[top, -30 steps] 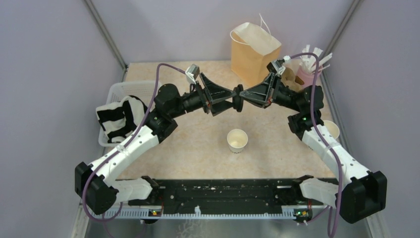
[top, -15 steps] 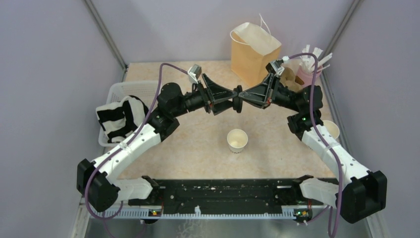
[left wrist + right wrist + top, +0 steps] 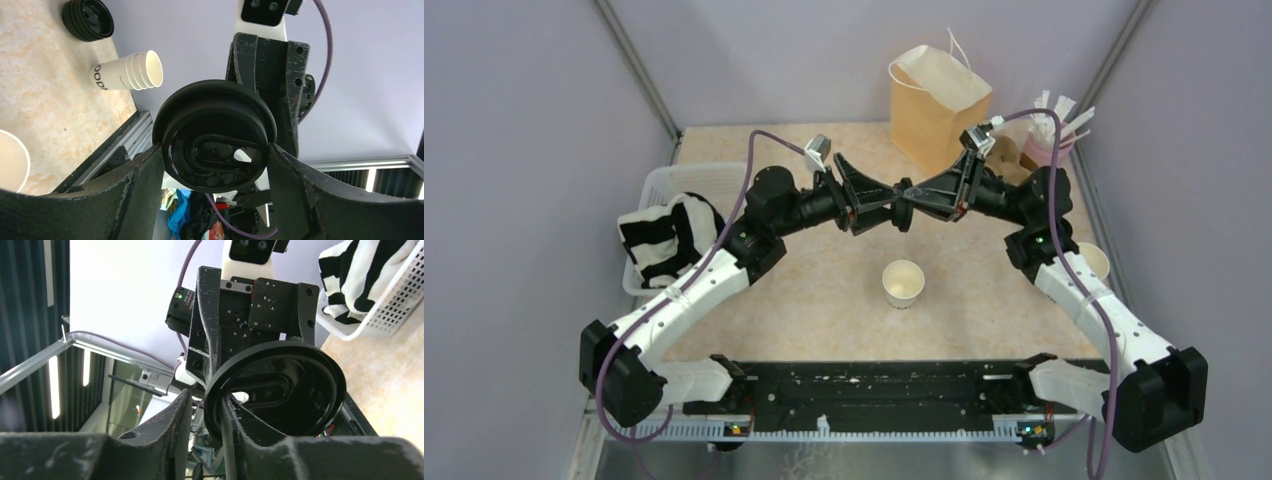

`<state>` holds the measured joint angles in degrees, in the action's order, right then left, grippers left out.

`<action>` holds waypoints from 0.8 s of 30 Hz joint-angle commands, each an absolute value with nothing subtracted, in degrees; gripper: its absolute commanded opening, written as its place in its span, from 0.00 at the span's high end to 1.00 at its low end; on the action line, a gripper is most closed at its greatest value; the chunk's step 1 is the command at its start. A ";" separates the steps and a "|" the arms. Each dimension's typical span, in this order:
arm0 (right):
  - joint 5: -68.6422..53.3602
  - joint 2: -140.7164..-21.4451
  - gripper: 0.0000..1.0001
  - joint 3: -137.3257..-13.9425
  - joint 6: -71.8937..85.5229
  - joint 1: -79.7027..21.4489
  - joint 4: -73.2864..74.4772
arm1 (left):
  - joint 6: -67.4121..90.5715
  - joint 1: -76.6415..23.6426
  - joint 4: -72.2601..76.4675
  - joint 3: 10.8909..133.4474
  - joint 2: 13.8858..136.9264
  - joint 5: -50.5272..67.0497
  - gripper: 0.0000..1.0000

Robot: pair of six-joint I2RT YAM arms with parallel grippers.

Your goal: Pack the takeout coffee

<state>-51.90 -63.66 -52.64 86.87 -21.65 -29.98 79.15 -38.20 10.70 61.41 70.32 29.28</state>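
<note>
The takeout coffee's cup is in view. A round black lid (image 3: 905, 210) hangs in mid-air over the table's middle, where my two grippers meet tip to tip. My left gripper (image 3: 215, 150) is shut on the lid (image 3: 215, 107), its fingers pressing the rim on both sides. My right gripper (image 3: 205, 397) is open. One of its fingers stands apart from the lid's rim (image 3: 290, 385) and the other lies against it. The lidless white paper cup (image 3: 904, 283) stands upright on the table below them.
A brown paper bag (image 3: 939, 105) stands open at the back. To its right is a pink cup of wrapped straws (image 3: 1046, 150). A white basket (image 3: 664, 180) with striped cloth is at left. Stacked white cups (image 3: 127, 75) and stacked black lids (image 3: 87, 19) lie by the right edge.
My left jaws have narrowed onto the lid's rim. My right jaws have parted slightly from it. Both arms stayed nearly in place.
</note>
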 commanded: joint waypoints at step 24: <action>-10.90 -54.59 0.20 -77.30 19.88 -10.28 64.85 | 35.64 -52.97 -44.82 94.69 90.57 1.72 0.34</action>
<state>-21.28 -58.00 -74.56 27.75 -10.68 56.05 46.11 -48.95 -31.79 88.33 84.42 13.72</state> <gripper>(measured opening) 0.800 0.750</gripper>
